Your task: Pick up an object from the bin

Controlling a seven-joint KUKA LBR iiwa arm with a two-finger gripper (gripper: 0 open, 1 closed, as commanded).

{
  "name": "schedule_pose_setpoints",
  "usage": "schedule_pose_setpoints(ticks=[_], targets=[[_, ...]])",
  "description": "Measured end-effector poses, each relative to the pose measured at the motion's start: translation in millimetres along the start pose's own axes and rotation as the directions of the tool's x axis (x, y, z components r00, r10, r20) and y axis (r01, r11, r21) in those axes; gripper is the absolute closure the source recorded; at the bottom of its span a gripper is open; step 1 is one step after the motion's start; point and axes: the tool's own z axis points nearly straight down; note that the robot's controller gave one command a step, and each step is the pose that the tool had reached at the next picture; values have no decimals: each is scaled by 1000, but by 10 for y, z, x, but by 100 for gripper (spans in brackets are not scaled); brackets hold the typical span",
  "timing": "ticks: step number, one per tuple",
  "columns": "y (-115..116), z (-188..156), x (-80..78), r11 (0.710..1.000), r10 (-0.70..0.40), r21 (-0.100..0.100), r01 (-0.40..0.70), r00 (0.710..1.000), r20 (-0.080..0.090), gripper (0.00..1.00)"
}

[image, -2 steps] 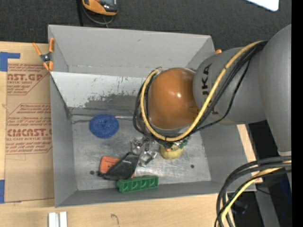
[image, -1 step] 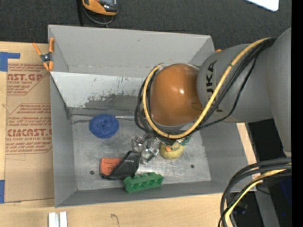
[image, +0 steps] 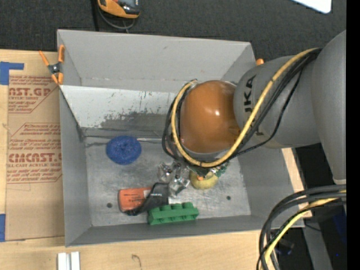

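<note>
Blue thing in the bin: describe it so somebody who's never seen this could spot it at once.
Start at the grey bin, then its floor's left side by the back wall. The blue thing lies alone there, round and rough; the orange thing and green block lie nearer the front.

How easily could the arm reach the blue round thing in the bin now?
Probably yes: the blue round thing lies alone on bare floor of the bin, with nothing over it and the arm reaching in nearby.
</note>
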Motion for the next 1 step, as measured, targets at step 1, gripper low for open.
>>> schedule_pose_setpoints(ticks=[1], targets=[[40, -12, 16, 1000, -10, -7, 10, 1000, -7, 100]])
